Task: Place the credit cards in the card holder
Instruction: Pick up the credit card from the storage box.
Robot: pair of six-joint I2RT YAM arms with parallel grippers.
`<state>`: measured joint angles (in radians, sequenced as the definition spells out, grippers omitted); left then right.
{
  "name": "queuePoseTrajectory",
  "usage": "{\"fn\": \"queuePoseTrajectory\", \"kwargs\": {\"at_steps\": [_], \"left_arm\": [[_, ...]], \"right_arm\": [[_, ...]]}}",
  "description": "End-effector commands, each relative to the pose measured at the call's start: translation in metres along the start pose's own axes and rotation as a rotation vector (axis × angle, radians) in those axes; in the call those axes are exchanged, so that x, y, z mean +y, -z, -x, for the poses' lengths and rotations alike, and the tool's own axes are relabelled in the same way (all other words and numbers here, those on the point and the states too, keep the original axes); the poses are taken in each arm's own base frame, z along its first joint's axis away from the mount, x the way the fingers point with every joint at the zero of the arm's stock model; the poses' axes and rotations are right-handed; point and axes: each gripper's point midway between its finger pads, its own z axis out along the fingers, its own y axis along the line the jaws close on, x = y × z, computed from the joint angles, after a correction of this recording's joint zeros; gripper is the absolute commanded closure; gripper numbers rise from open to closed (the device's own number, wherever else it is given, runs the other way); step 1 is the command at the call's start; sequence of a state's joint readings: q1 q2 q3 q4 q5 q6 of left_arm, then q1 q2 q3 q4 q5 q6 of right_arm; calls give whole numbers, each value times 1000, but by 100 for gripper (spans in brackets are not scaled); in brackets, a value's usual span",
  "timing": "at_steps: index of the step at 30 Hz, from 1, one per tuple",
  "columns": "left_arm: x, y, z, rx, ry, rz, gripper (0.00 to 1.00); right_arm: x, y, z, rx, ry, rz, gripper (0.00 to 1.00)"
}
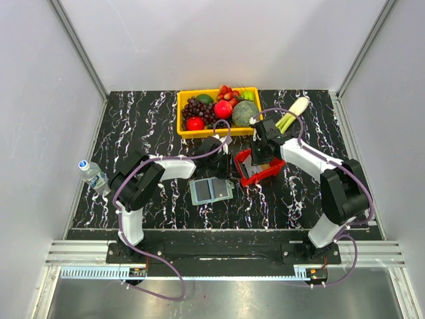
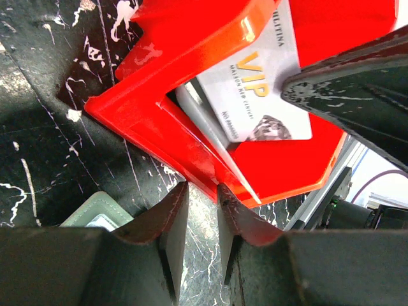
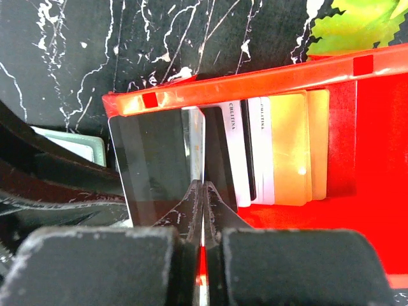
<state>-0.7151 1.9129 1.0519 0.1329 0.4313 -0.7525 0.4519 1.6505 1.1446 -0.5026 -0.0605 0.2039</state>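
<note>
Arms stand at the near edge of the black counter [image 1: 153,199]. Just past them the grey card holder [image 1: 211,190] lies open and flat on the counter. A small water bottle [image 1: 93,175] stands far off to the left. A bit farther back, just right of the card holder, is a red basket [image 1: 272,171]. The credit cards [image 3: 287,146] are all inside it, dark, white and orange ones, each partly covering the next. The left gripper [image 2: 201,197] is low at the red basket's corner, its fingers a little apart with the basket's edge held between them. The right gripper [image 3: 203,191] reaches into the red basket with its fingers pressed together among the dark cards. I cannot tell if one is pinched there. At the very back sits a yellow basket [image 1: 182,113] full of fruit [image 1: 222,108], with a leek [image 1: 292,113] beside it.
</note>
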Motion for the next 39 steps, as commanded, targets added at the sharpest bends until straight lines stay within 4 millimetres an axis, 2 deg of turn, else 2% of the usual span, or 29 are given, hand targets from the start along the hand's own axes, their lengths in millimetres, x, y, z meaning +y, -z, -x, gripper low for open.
{"fn": "queuePoseTrajectory", "kwargs": {"at_steps": [1,13,19,31,35,39], "left_arm": [[-29,10,24,-70,-51,-76,72],[-32,9,26,-69,-54,-85,72],[-33,9,26,-69,-53,-87,72],[-31,8,24,-64,-49,-85,72],[-32,9,25,-68,-50,-87,72],[-33,11,28,-73,-60,-81,72]], "right_arm": [[6,-1,12,-38,59,-21,99],[18,-19,-7,16,86,4,94],[32,-26,-11,43,65,73,92],[38,-36,-22,89,54,115,90],[31,-28,-10,36,61,66,99],[21,-3,14,-64,80,-1,100]]}}
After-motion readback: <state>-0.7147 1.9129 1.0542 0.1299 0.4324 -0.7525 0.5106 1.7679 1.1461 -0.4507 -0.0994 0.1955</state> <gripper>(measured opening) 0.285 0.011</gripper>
